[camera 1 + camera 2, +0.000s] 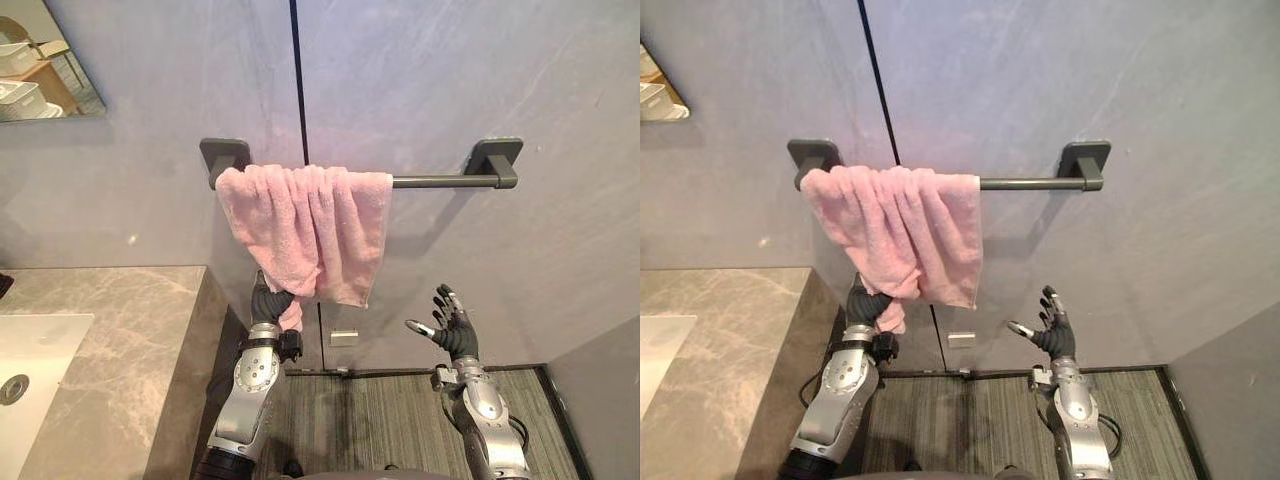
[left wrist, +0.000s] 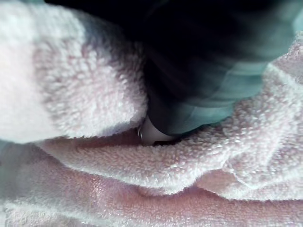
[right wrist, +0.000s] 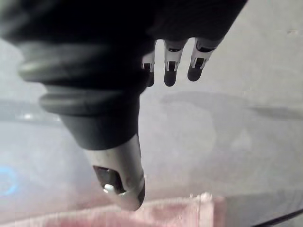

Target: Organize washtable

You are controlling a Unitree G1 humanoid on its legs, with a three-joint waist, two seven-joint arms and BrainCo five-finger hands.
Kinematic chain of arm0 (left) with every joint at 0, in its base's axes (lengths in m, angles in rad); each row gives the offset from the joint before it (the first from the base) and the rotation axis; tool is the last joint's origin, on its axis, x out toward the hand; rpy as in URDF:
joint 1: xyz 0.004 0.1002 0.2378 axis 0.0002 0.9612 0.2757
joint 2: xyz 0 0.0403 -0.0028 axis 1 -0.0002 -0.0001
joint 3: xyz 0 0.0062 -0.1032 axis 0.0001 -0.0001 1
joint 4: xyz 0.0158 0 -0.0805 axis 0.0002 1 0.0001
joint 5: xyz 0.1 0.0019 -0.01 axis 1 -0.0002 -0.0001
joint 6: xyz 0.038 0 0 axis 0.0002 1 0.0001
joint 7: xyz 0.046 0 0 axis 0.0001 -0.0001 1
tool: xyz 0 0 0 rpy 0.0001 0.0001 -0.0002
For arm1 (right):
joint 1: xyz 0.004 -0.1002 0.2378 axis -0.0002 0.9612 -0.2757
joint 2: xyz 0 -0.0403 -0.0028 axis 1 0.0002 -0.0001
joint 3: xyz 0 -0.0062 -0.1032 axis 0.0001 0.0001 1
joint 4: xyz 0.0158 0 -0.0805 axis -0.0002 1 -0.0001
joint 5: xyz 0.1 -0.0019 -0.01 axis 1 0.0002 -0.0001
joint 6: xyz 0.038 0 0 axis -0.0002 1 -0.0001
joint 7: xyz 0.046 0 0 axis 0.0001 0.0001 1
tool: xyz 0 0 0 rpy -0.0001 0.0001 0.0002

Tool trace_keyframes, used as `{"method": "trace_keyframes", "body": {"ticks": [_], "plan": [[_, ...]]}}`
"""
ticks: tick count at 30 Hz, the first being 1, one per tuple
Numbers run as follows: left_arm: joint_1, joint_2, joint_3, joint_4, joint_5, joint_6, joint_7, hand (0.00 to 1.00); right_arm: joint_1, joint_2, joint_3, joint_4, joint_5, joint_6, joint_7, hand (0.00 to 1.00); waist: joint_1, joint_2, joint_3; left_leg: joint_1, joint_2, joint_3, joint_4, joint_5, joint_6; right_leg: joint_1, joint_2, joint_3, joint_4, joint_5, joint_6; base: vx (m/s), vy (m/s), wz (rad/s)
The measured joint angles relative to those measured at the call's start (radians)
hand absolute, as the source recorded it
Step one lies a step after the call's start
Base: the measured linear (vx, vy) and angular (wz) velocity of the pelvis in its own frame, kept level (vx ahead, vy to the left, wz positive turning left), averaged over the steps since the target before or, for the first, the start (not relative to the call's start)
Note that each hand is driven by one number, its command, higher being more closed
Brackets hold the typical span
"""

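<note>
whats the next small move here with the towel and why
Probably raise the right robot hand to the lower right corner of the towel and draw it along the rail. The towel hangs bunched over the rail's left part, the right part bare; the left robot hand grips its lower edge, while the right robot hand is open and apart from it.

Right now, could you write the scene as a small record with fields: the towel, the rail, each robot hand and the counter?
towel: pink towel, hangs bunched over the left end of the rail
rail: dark towel rail, its right half bare
left robot hand: raised, closed on the towel's lower edge
right robot hand: open, fingers spread, holds nothing, below the bare part of the rail
counter: marble counter at the left, with a white sink
</note>
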Motion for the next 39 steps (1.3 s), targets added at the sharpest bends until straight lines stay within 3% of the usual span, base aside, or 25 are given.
{"method": "trace_keyframes", "body": {"ticks": [13,28,29,39], "plan": [[-0.004,-0.005,-0.054,-0.007,-0.009,-0.013,0.001,1.00,-0.097,-0.051,0.109,-0.034,-0.036,-0.004,0.001,0.00,0.002,0.001,0.000,-0.004,-0.002,-0.017,0.000,0.005,0.007,-0.001,-0.002,-0.008,0.011,0.000,0.000,-0.01,-0.008,0.03],[-0.004,0.000,-0.108,-0.007,-0.040,-0.022,0.001,1.00,-0.214,-0.090,0.147,0.093,-0.030,-0.001,-0.020,0.00,0.008,0.003,-0.002,-0.022,0.000,-0.035,0.000,0.023,0.008,-0.002,-0.001,-0.017,0.011,-0.001,0.000,-0.03,-0.013,0.03],[-0.004,0.000,-0.112,-0.007,-0.040,-0.022,0.001,1.00,-0.221,-0.091,0.149,0.095,-0.028,-0.001,-0.021,1.00,0.009,0.004,-0.002,-0.023,0.000,-0.035,0.000,0.023,0.008,-0.003,-0.001,-0.018,0.011,-0.001,-0.001,0.00,0.000,0.00],[-0.004,0.012,-0.125,-0.007,-0.058,-0.024,0.001,1.00,-0.288,-0.105,0.183,0.140,0.002,0.001,-0.020,1.00,0.029,0.004,-0.003,-0.027,0.001,-0.039,0.000,0.028,0.008,-0.003,0.000,-0.022,0.011,-0.001,-0.001,0.00,-0.003,0.01]]}}
